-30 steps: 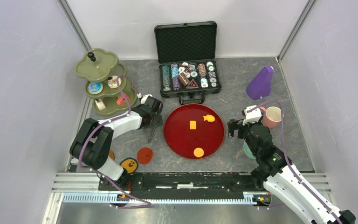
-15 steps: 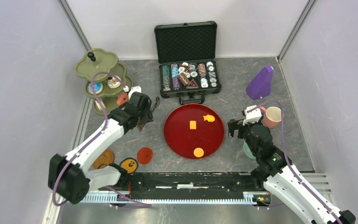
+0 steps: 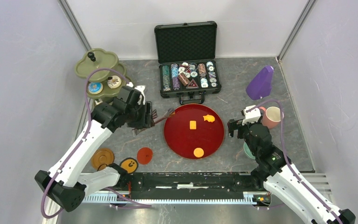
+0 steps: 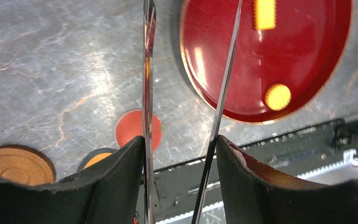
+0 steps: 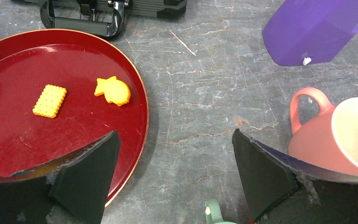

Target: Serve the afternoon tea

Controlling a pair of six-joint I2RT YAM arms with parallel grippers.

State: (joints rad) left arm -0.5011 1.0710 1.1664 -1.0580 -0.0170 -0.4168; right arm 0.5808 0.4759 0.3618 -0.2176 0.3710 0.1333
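My left gripper (image 3: 142,121) is shut on a pair of metal tongs (image 3: 162,117), whose tips point at the left rim of the dark-red tray (image 3: 182,140). In the left wrist view the two tong blades (image 4: 147,93) press against my fingers (image 4: 121,168). Three orange biscuits lie on the tray: a rectangle (image 3: 192,124), a fish (image 3: 209,118) and a round one (image 3: 198,152). The olive-green stand (image 3: 95,65) carries small cakes and other treats. My right gripper (image 5: 175,133) is open over bare table between the tray and the pink cup (image 5: 340,135); the teal cup's handle (image 5: 213,212) shows below it.
An open black case of poker chips (image 3: 189,77) stands behind the tray. A purple object (image 3: 260,83) sits at the back right. Three saucers lie at the near left: brown (image 3: 102,158), red-orange (image 3: 144,155) and a dark one (image 3: 129,164).
My left gripper has narrowed onto the tongs, and the arm has lifted and turned them from pointing toward the back to pointing at the tray. The right arm has not moved.
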